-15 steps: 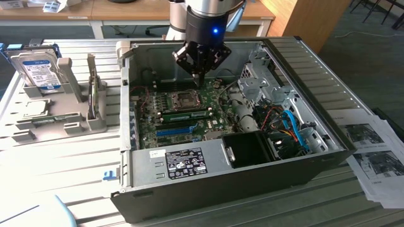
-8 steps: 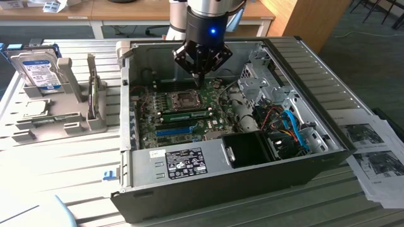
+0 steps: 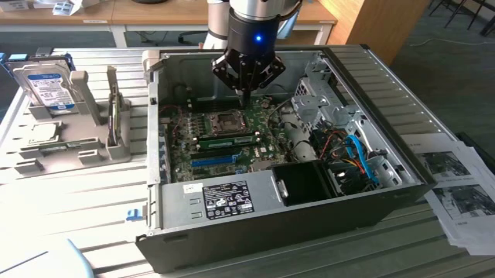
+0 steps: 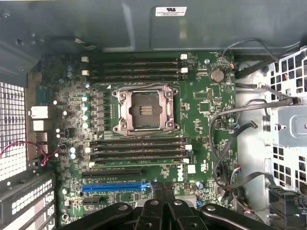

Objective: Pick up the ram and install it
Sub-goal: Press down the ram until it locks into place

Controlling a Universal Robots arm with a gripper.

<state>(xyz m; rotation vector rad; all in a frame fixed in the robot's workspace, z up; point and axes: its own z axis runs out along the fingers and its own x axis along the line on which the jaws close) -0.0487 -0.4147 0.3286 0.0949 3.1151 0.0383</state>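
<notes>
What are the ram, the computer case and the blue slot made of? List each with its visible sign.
ram: green circuit board, likely fibreglass laminate; thin green strip lying among the motherboard's slots.
computer case: painted and bare sheet metal, by its folded grey panels and matte dark exterior.
blue slot: moulded plastic, apparently; uniform glossy blue colour.

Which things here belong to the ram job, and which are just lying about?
Job:
- ram, lying along the motherboard
- slots
- gripper, shut, above the board

Lying about:
- hard drive
- holder
- papers
</notes>
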